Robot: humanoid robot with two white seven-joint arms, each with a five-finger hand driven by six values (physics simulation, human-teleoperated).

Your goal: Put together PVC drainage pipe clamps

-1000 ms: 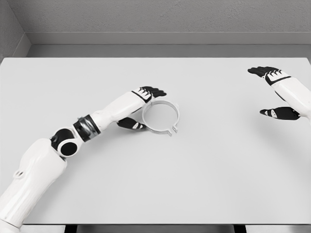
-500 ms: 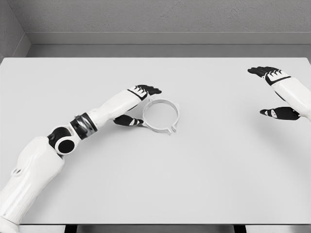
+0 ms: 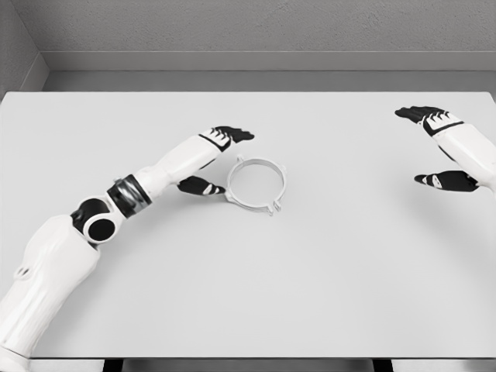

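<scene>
A white ring-shaped pipe clamp (image 3: 256,184) lies flat on the white table (image 3: 310,271), near the middle, with small lugs on its rim. My left hand (image 3: 213,161) is just left of the ring, fingers spread, its thumb near the ring's left edge and its fingers above the ring's upper left. It holds nothing. My right hand (image 3: 435,147) hovers open at the far right of the table, far from the clamp.
A grey wall and floor strip run behind the table's far edge (image 3: 248,92). The table's front edge (image 3: 248,358) is at the bottom of the view.
My left hand has drawn back up and to the left, away from the ring. The clamp has stayed in practically the same place on the table. The right hand has not moved.
</scene>
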